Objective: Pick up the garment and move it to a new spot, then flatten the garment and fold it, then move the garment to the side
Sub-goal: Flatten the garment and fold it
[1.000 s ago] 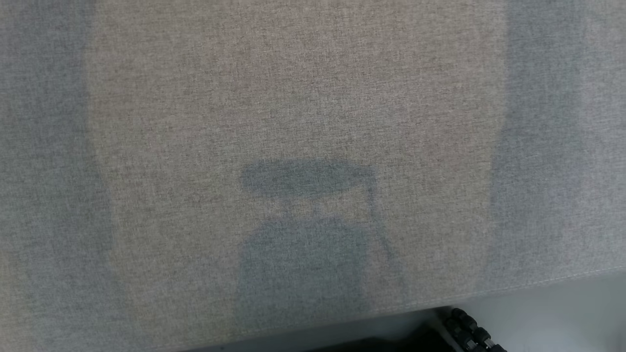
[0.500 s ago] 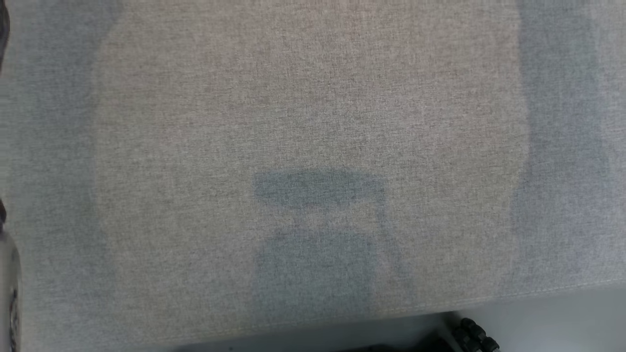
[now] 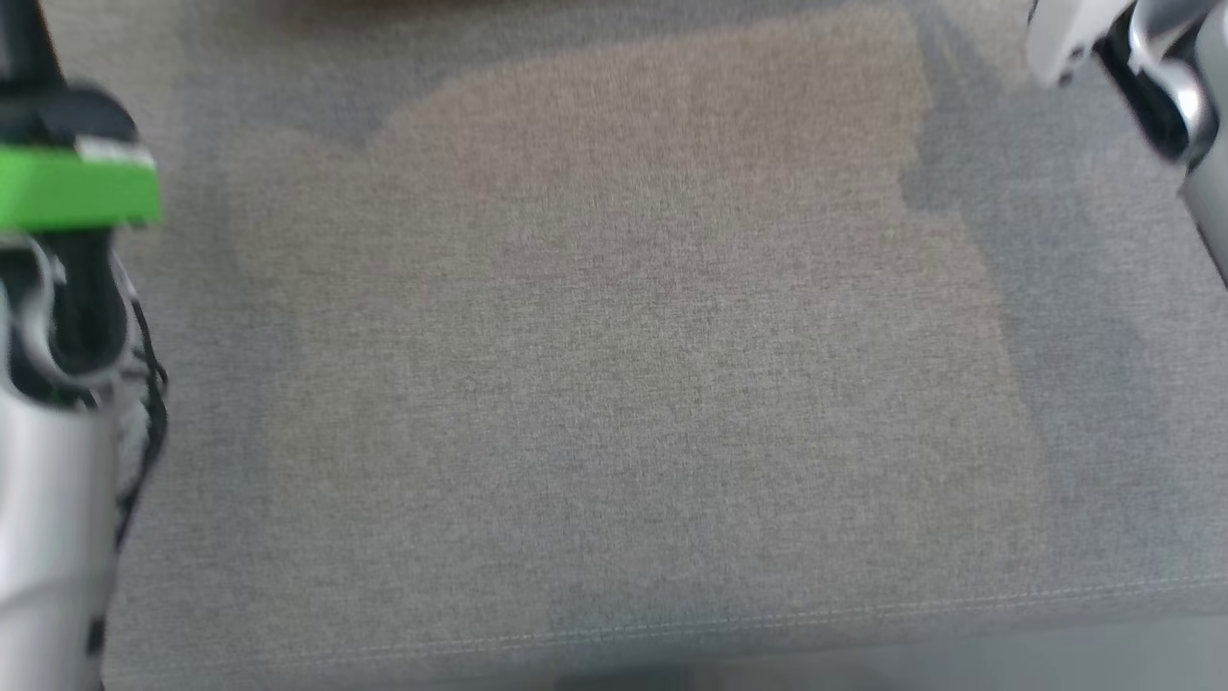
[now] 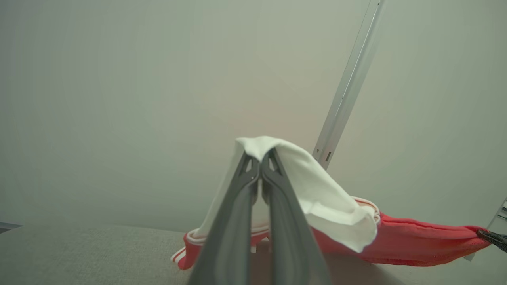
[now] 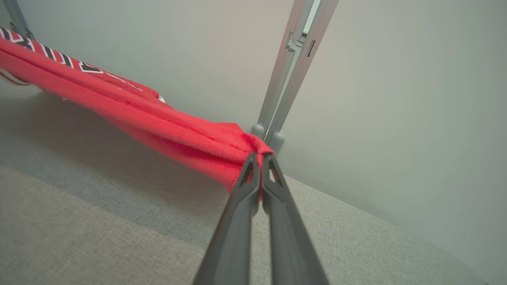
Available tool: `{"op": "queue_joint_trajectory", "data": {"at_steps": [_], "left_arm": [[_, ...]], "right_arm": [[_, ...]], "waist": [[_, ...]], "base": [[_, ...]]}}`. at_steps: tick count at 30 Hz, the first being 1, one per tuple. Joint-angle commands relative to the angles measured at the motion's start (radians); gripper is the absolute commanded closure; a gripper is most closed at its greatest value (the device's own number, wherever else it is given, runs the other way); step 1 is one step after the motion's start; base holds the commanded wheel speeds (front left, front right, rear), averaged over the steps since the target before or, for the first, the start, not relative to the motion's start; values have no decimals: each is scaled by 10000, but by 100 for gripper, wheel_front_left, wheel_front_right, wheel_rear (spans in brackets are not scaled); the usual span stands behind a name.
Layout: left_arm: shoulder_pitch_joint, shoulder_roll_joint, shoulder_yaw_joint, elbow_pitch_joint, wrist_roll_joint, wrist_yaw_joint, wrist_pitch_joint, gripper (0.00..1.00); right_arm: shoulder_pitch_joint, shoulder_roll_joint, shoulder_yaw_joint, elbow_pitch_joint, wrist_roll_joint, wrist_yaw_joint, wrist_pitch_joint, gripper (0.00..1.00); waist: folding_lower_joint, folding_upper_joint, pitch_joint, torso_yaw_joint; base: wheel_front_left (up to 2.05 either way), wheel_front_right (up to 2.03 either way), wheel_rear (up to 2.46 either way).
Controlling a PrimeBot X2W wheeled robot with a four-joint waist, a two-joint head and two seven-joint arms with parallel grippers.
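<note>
left tool (image 4: pixel 260 154) and right tool (image 5: pixel 260 156) each clamp the red-and-white garment (image 4: pixel 408 241), stretched between them above the grey surface (image 5: pixel 99 237).

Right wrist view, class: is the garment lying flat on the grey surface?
No: the red garment hangs stretched above the grey surface, one end pinched in the shut right gripper.

In the head view both forearms are blurred and cut off: the left arm (image 3: pixel 53 480) at the left edge, the right arm (image 3: pixel 1166 106) at the top corner. The garment (image 5: pixel 158 122) runs off the right wrist view's left edge; we cannot read its lettering (image 5: pixel 59 58). A white fold caps the tips of the left gripper (image 4: pixel 260 157).
</note>
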Motion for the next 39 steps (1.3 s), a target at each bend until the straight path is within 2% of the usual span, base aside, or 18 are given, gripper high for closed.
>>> {"op": "queue_joint_trajectory", "data": {"at_steps": [1,5,11,17,25,26,32,39], "left_arm": [[540,-21,53,-130,63,117,-52,100],[2405,-348,76,-582,4,417,-111,100],[4843,-762,68,-1184,469,968,-182,100],[6380,-1157,-24,-1276,1179,1414,-188,100],[7625,-1816,168,-1217,1948,1588,-192,100],[7625,-1816,168,-1217,1948,1588,-192,100],[8262,-1976,418,-1213,2358,1478,-193,100],[8300,-1993,481,-1369,2697,1292,-193,100]], "right_arm": [[423,-219,138,-153,181,-16,124,100],[1578,-905,555,-932,657,-17,500,100],[3338,-1908,875,-2147,1012,-17,990,100],[4949,-2298,183,-2607,1149,-20,1364,100],[7252,-1605,-2020,-3127,733,-22,1441,100],[7252,-1605,-2020,-3127,733,-22,1441,100],[9174,-526,-4025,-3931,20,-22,1655,100],[10285,507,-5209,-5416,-722,-19,2106,100]], "waist": [[1,0,-1083,199],[1,0,-1755,226],[1,0,-2538,257],[1,0,-3119,338],[1,0,-3640,467],[1,0,-3640,467],[1,0,-3820,517],[1,0,-3824,413]], "base": [[0,0,0],[0,0,0],[0,0,0],[0,0,0],[0,0,0],[0,0,0],[0,0,0],[0,0,0]]}}
